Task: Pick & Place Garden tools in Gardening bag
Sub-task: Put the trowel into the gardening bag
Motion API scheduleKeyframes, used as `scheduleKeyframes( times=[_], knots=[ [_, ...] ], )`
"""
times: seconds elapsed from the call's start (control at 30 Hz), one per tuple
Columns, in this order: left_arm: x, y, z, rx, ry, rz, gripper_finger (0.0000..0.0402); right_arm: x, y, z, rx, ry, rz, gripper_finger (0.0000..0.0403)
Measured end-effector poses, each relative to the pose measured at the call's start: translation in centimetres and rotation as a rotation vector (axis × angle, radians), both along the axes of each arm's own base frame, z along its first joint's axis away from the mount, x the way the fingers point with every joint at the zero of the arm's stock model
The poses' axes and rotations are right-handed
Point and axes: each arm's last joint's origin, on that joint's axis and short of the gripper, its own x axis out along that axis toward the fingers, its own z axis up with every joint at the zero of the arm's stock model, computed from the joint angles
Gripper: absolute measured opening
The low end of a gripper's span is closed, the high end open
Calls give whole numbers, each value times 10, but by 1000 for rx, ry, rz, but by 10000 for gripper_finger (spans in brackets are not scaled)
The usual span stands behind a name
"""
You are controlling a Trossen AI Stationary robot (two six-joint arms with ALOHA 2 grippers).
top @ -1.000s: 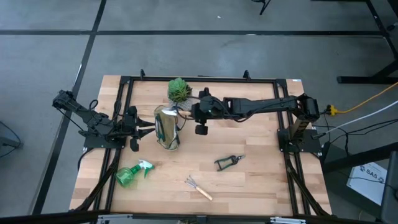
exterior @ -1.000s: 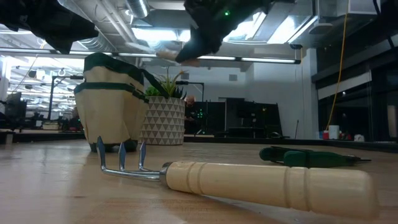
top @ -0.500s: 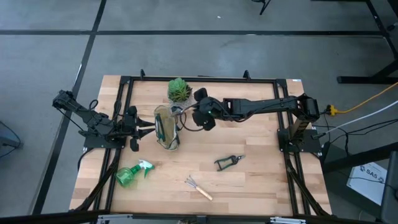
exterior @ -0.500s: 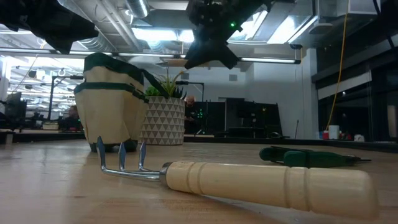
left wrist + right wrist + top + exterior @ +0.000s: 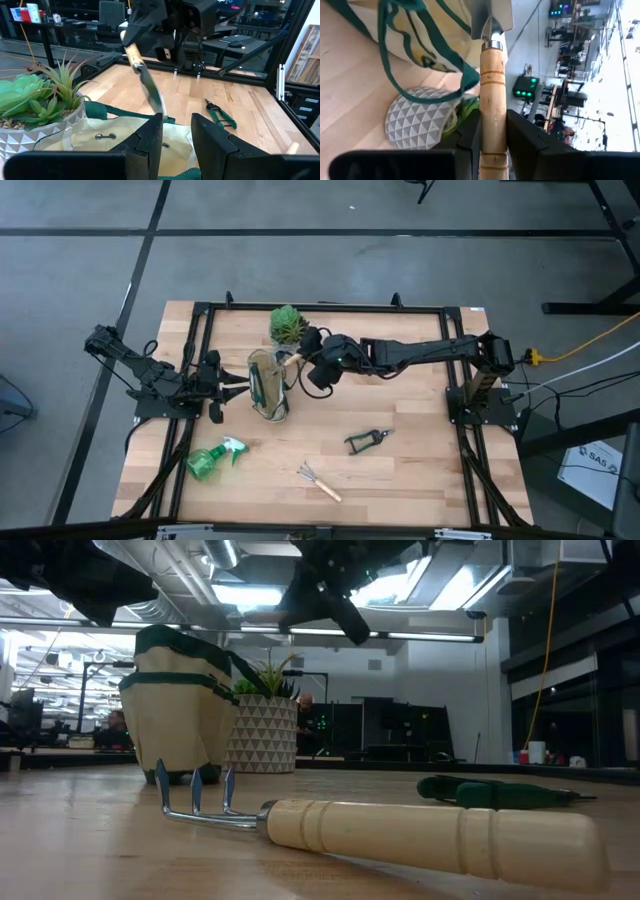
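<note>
The cream gardening bag with green trim stands upright left of the table's middle, by the potted plant. My right gripper is shut on the wooden-handled trowel, whose blade slants down toward the bag's open top. My left gripper is at the bag's left rim, part open. The green spray bottle, the black shears and the mini rake lie on the table's near half. My left gripper is at the bag's left rim with nothing between its two fingers, coming level from the table's left. The bag stands on the table. My right gripper pinches the trowel's wooden handle between its two fingers, which lie along it. It comes from the table's right, above the bag. The trowel is lifted clear and tilted, blade lowest, over the bag's mouth.
The plant in its white patterned pot stands just behind the bag, close to the trowel. A black frame runs around the table top. Bare wood lies between the bag and the shears.
My right gripper has turned about above the table with the trowel and shifted a little toward the bag. The trowel's blade has swung toward the bag's open top. The bag and the other tools have kept still.
</note>
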Motion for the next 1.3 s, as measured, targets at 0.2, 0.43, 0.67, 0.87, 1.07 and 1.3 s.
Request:
scheduleKeyframes(
  times=[0.2,0.43,0.67,0.87,1.07,1.3],
  knots=[
    [0,0,0,0,0,0,98,9,11,-17,-163,87,121,77],
    [0,0,0,0,1,0,98,27,11,-35,-358,78,183,77],
    [0,0,0,0,1,0,98,32,13,-35,-425,48,265,82],
    [0,0,0,0,0,0,98,34,13,-32,-549,49,316,82],
    [0,0,0,0,0,0,98,34,3,-32,-660,76,417,83],
    [0,0,0,0,0,0,98,34,-6,-31,-662,67,446,83]
  ],
)
